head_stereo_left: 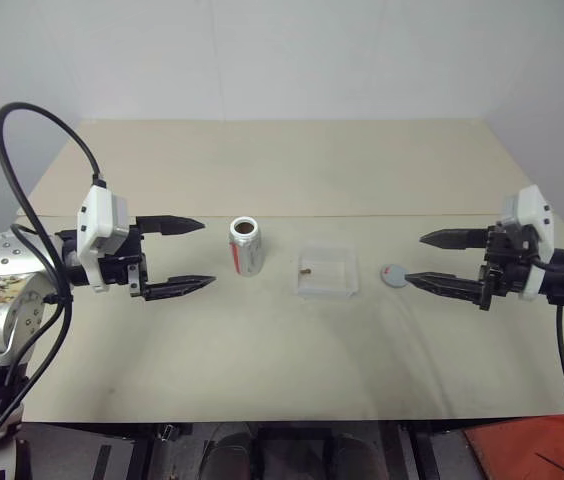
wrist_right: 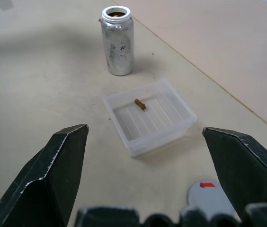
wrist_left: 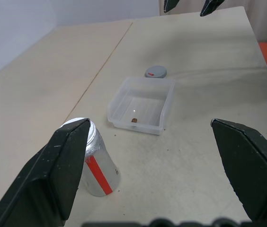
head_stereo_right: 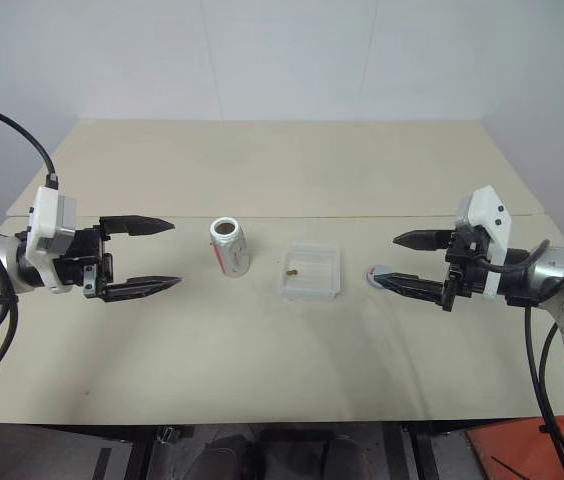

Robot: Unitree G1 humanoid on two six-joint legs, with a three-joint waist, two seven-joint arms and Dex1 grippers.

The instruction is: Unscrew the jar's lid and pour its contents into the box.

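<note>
**Jar open on the table, one bit in the box, both grippers empty**

The jar (head_stereo_left: 246, 244) stands upright on the beige table (head_stereo_left: 262, 370), its mouth uncovered and something brown visible just inside the rim. Its side carries a red stripe. Just to its right, apart from it, sits the box (head_stereo_left: 327, 270), a clear shallow tray resting flat. One small brownish bit (head_stereo_left: 305, 270) of the contents lies on the tray's floor, close to the side nearest the jar. Further right again, beside the box but not touching it, the lid (head_stereo_left: 395, 274) lies flat on the table, grey with a small red mark on top.

The left gripper (head_stereo_left: 190, 255) hovers to the left of the jar, pointing toward it, its two black fingers spread wide with nothing between them. The right gripper (head_stereo_left: 422, 258) hovers at the far side of the row, pointing inward toward the lid, its fingers likewise wide apart and empty; its lower finger reaches close over the lid.
</note>
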